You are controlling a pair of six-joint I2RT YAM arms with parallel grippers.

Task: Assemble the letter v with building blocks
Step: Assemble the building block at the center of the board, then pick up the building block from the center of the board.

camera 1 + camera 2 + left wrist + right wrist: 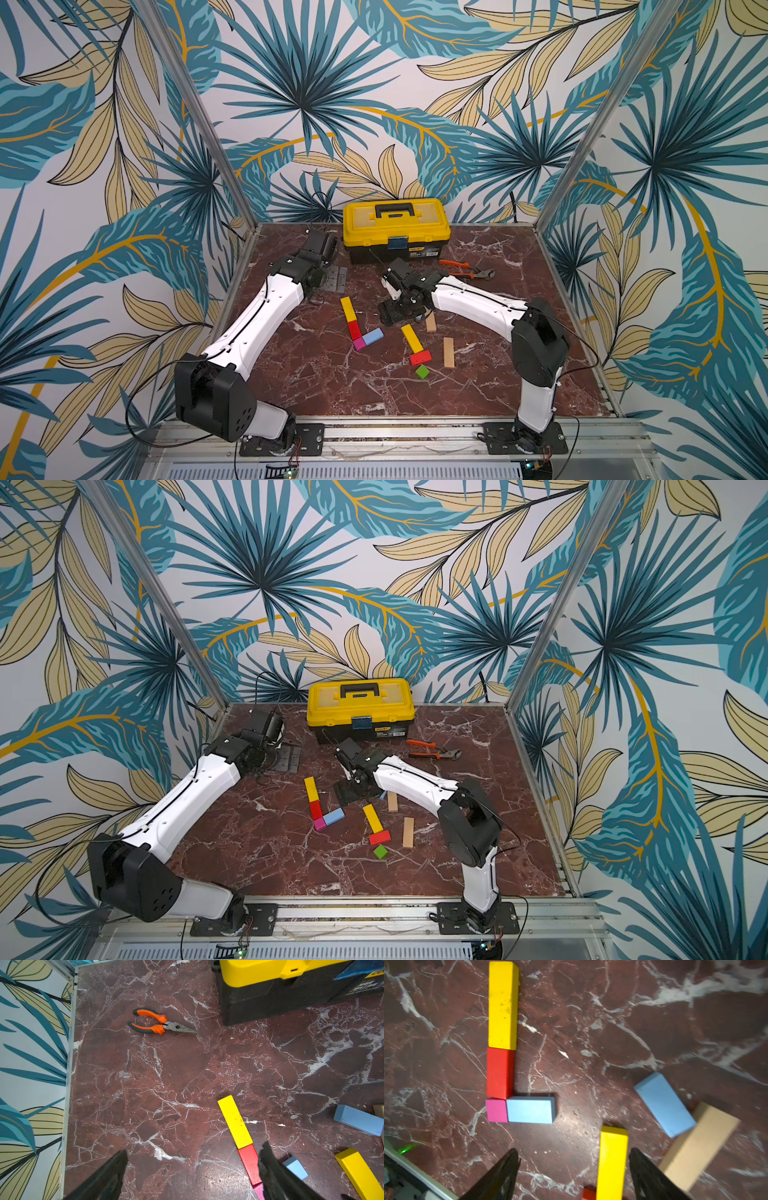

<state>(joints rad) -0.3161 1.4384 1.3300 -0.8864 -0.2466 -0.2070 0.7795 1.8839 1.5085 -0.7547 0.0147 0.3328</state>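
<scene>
Of the building blocks in both top views, a yellow bar point(348, 309), a red block point(354, 329) and a magenta cube point(358, 343) lie in a line, with a light-blue block point(372, 336) branching off. A second yellow bar point(412, 338), a red block point(420, 357), a green cube point(422, 371) and two tan bars point(448, 352) lie apart. My right gripper point(574, 1165) is open over the second yellow bar point(612, 1163), whose end lies between the fingers untouched. Beside it lie another light-blue block point(664, 1103) and a tan bar point(695, 1147). My left gripper point(192, 1167) is open and empty.
A yellow toolbox point(397, 228) stands at the back. Orange-handled pliers point(465, 268) lie to its right front. The grey plate point(334, 279) beside the left wrist is part of my left gripper. The left wrist view shows needle-nose pliers point(162, 1022). Walls enclose the table on three sides.
</scene>
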